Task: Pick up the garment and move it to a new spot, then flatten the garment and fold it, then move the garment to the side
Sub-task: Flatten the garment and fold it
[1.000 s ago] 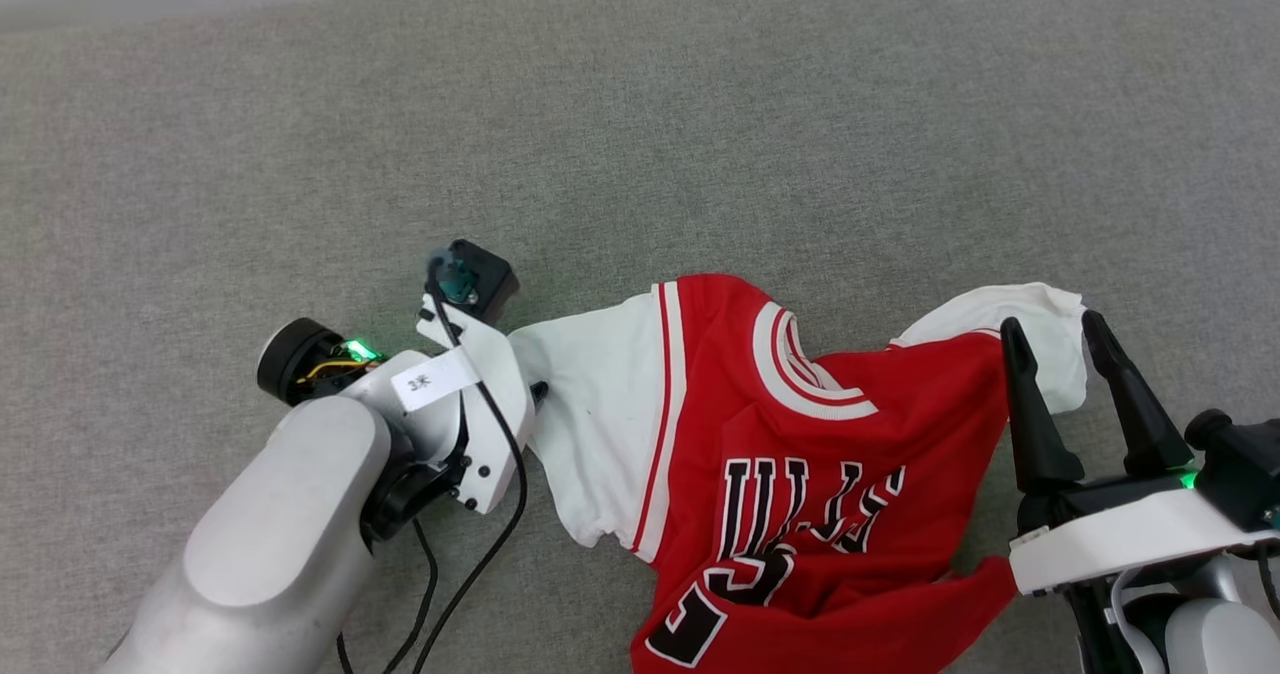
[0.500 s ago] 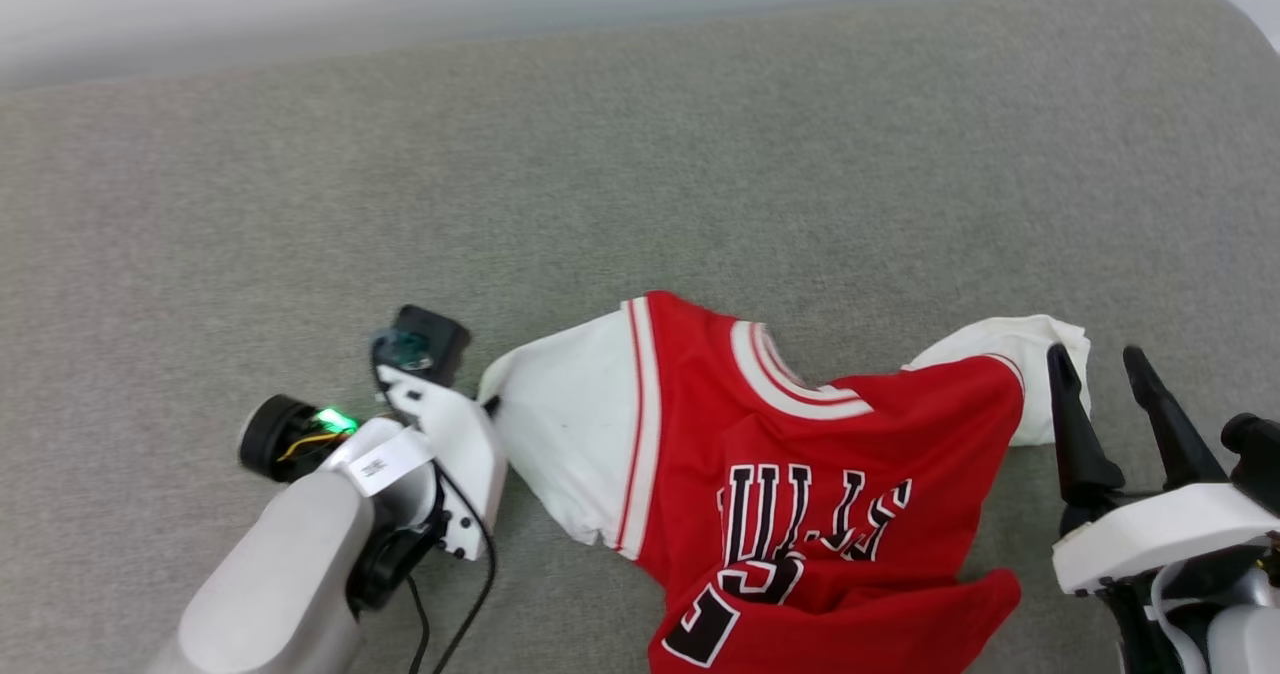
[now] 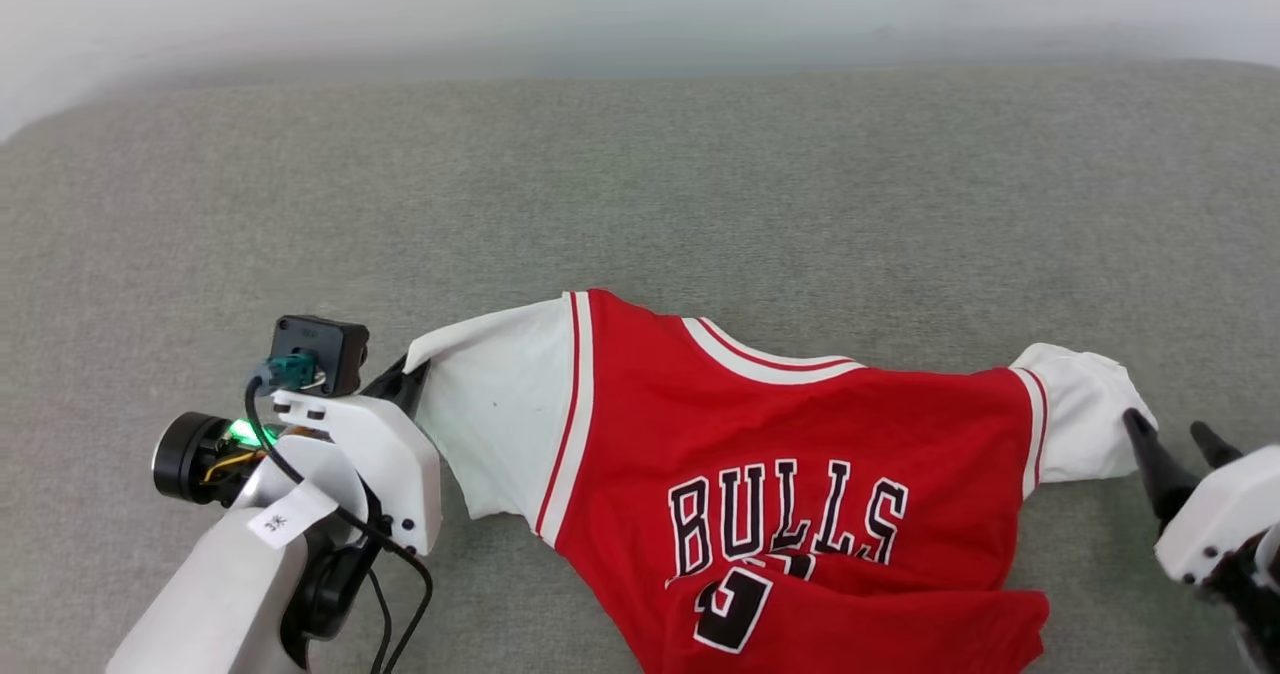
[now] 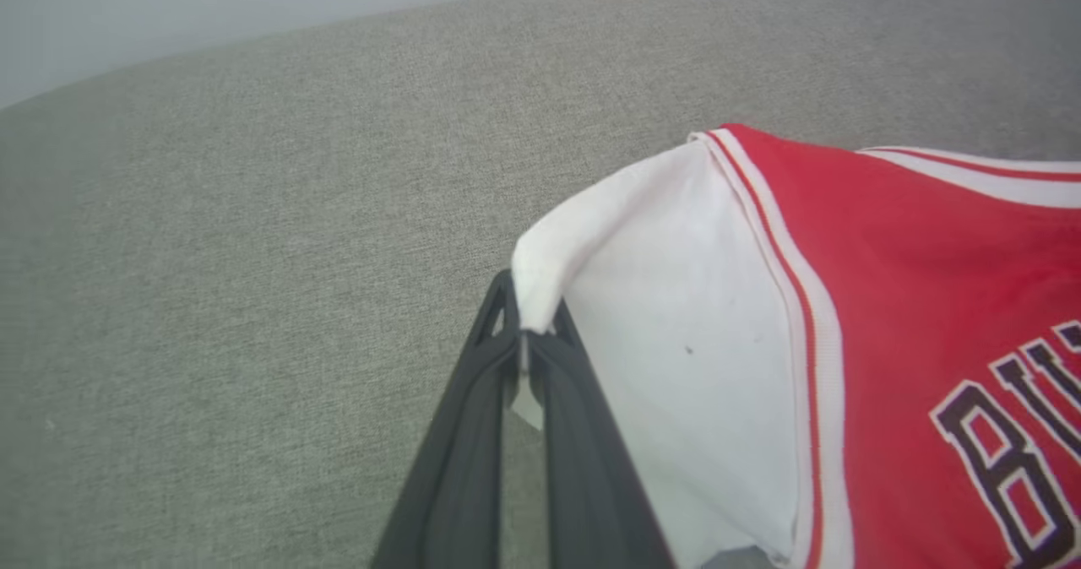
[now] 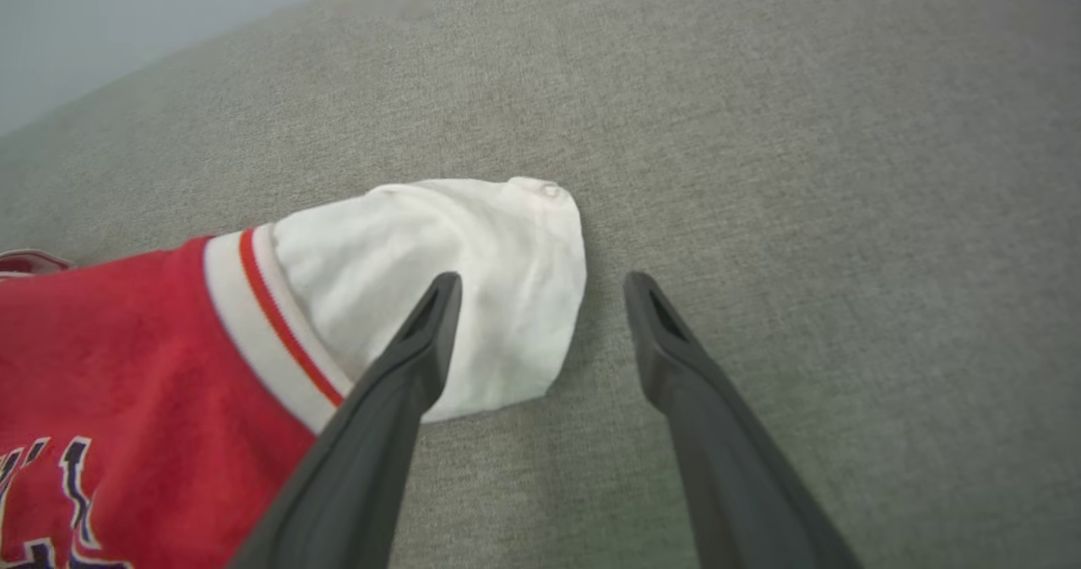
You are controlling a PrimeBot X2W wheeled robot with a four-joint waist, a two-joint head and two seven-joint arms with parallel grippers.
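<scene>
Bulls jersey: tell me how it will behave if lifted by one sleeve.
Likely floppy: the Bulls jersey lies rumpled, hem bunched. Probably light: the left gripper pinches just the edge of the white sleeve. Should drape, not roll.

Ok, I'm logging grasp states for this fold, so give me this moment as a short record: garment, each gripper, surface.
garment: red jersey, lettering up, spread out, lower hem rumpled
left gripper: shut on the edge of one white sleeve
right gripper: open, tips either side of the edge of the other sleeve; contact unclear
surface: grey fabric, under the garment
</scene>
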